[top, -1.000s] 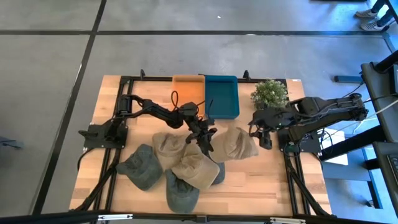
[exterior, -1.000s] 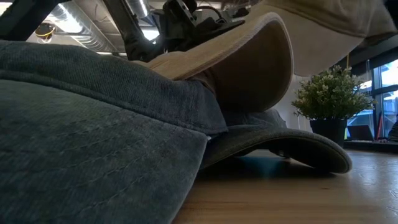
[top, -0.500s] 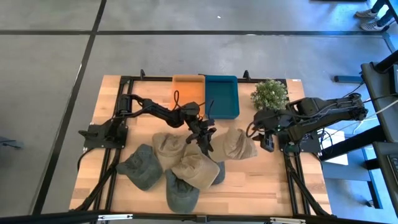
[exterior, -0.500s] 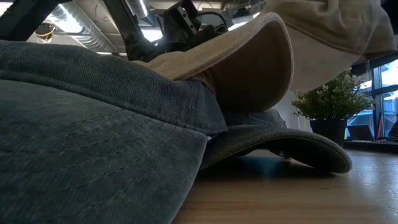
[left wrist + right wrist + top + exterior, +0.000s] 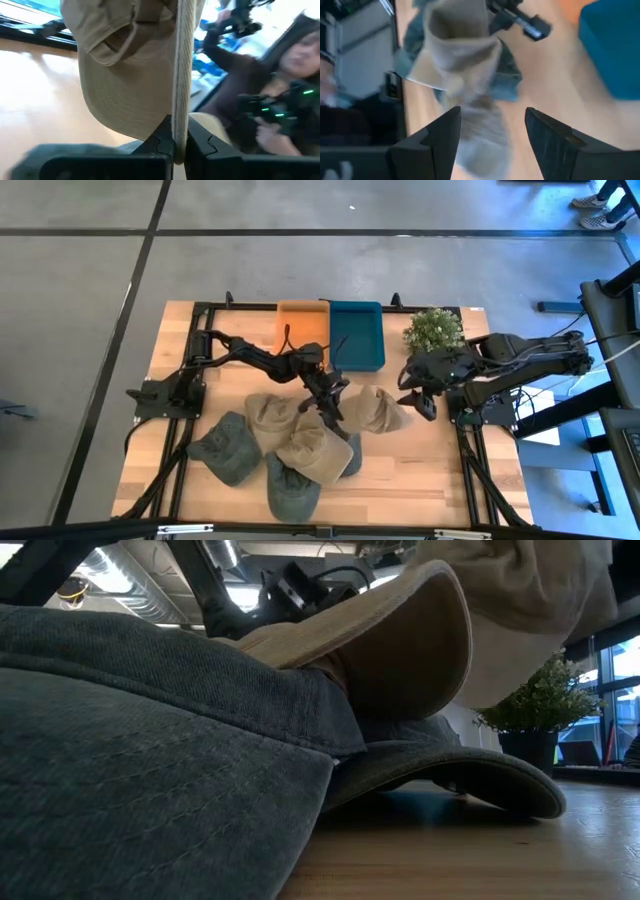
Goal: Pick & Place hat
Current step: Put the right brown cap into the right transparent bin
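From above, the left gripper (image 5: 330, 402) sits mid-table over the hat pile, and its wrist cam shows the fingers (image 5: 160, 142) pinched tight on the tan hat (image 5: 131, 70) brim. The right gripper (image 5: 416, 402), jaws spread wide and empty, hangs near the table's right edge.

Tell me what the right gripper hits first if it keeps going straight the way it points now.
Likely the tan hat that the left gripper holds up by its brim. It hangs ahead of the open right gripper, though depth is hard to judge.

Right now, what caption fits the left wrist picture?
Left gripper shut on the brim of a floppy tan cloth hat, lifted above the wooden table.
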`<act>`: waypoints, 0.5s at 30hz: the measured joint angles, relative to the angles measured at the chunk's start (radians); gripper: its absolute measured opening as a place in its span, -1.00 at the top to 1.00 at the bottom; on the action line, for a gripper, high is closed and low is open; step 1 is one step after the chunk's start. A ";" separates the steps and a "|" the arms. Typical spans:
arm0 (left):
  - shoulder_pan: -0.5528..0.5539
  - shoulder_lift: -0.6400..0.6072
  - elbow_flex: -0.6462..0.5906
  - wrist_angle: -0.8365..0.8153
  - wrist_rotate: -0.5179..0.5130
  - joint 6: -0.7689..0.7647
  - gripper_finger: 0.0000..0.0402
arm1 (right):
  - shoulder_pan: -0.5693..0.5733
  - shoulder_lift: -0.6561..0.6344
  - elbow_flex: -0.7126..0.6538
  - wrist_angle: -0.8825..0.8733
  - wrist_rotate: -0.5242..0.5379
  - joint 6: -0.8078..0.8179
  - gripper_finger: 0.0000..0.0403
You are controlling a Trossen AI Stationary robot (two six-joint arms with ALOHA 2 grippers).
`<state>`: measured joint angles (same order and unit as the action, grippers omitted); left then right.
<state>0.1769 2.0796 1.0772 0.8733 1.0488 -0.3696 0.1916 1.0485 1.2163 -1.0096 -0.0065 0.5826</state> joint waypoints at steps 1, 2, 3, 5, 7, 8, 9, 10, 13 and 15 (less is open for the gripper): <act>0.002 0.000 0.000 -0.016 -0.017 0.036 0.96 | -0.004 -0.004 0.000 0.004 -0.004 0.031 -0.11; 0.003 0.000 0.000 -0.029 -0.037 0.072 0.96 | -0.008 -0.008 0.000 0.010 -0.009 0.063 -0.11; 0.003 0.000 0.000 -0.040 -0.059 0.102 0.96 | -0.012 -0.011 0.000 0.017 -0.007 0.096 -0.11; 0.003 0.000 0.000 -0.051 -0.091 0.143 0.96 | -0.019 -0.014 0.000 0.019 0.003 0.131 -0.11; 0.003 0.000 0.000 -0.048 -0.095 0.164 0.96 | -0.021 -0.009 0.000 0.019 0.004 0.143 -0.11; 0.003 0.000 0.000 -0.048 -0.095 0.168 0.96 | -0.020 -0.002 0.000 0.020 0.004 0.143 -0.11; 0.002 0.000 0.000 -0.048 -0.096 0.172 0.96 | -0.020 0.006 0.000 0.020 0.004 0.141 -0.11; 0.002 0.000 0.000 -0.048 -0.097 0.172 0.96 | -0.019 0.014 0.000 0.021 0.003 0.139 -0.11; 0.002 0.000 0.000 -0.055 -0.108 0.175 0.95 | -0.020 0.041 0.000 0.033 0.003 0.140 -0.11; 0.002 0.000 0.000 -0.071 -0.114 0.185 0.95 | -0.020 0.060 0.000 0.061 -0.021 0.139 -0.11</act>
<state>0.1791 2.0796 1.0771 0.8027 0.9348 -0.1847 0.1719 1.1084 1.2163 -0.9486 -0.0279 0.7212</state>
